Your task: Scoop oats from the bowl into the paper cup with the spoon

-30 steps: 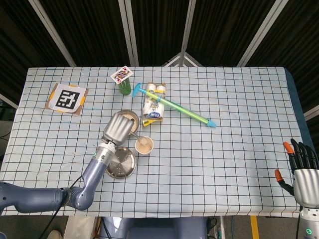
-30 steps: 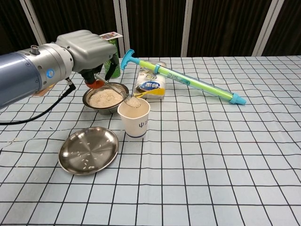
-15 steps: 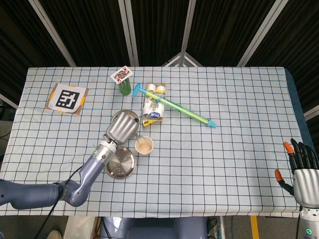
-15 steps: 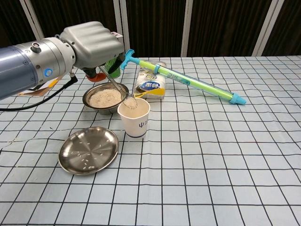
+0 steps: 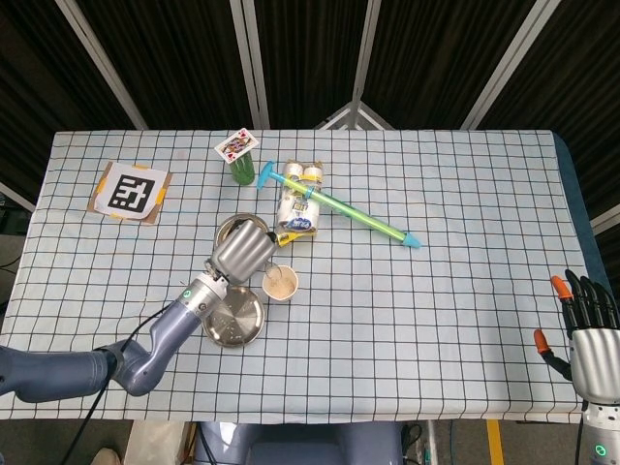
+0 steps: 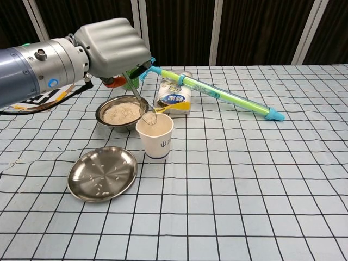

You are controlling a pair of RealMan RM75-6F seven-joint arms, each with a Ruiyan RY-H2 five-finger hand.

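My left hand (image 6: 114, 46) (image 5: 242, 254) grips the metal spoon (image 6: 142, 104) by its handle, which runs steeply down to the right. The spoon's bowl is tipped just over the rim of the white paper cup (image 6: 155, 136) (image 5: 281, 284), which has oats inside. Behind and left of the cup stands the steel bowl of oats (image 6: 120, 113), largely hidden by my hand in the head view (image 5: 230, 228). My right hand (image 5: 587, 325) hangs far away at the table's right front corner, fingers apart and holding nothing.
An empty steel plate (image 6: 102, 173) with a few oat flakes lies in front of the bowl. Behind the cup are a snack packet (image 6: 174, 101), a long green and blue water pump toy (image 6: 217, 95), a green cup with a playing card (image 5: 239, 160) and a marker board (image 5: 130, 191).
My left hand has risen and shifted right, tilting the spoon handle from shallow to steep. The spoon's bowl has tipped at the cup's rim. The right hand has stayed still.
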